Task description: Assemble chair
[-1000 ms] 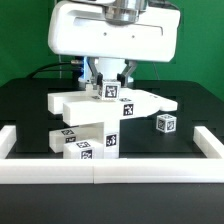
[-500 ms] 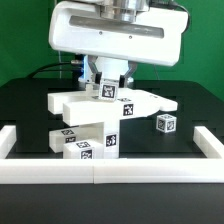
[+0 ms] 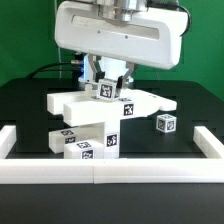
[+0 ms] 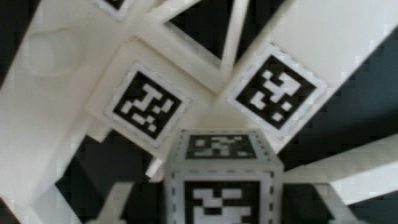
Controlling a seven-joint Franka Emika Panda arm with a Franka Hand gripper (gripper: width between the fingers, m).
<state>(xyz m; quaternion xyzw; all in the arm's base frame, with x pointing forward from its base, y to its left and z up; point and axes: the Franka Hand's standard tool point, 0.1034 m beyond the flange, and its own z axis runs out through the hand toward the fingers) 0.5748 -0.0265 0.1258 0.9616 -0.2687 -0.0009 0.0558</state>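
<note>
Your fingers (image 3: 122,80) stand narrow and, as far as I can judge, they hold the small tagged block (image 3: 107,92) directly between them, on top of the flat slab (image 3: 75,103). The slab's long axis runs across the exterior view, left to right. The half-built chair (image 3: 88,140) stands mid-desk (image 3: 30,110); a loose cube (image 3: 165,123) lies near it on the exterior view's right.
</note>
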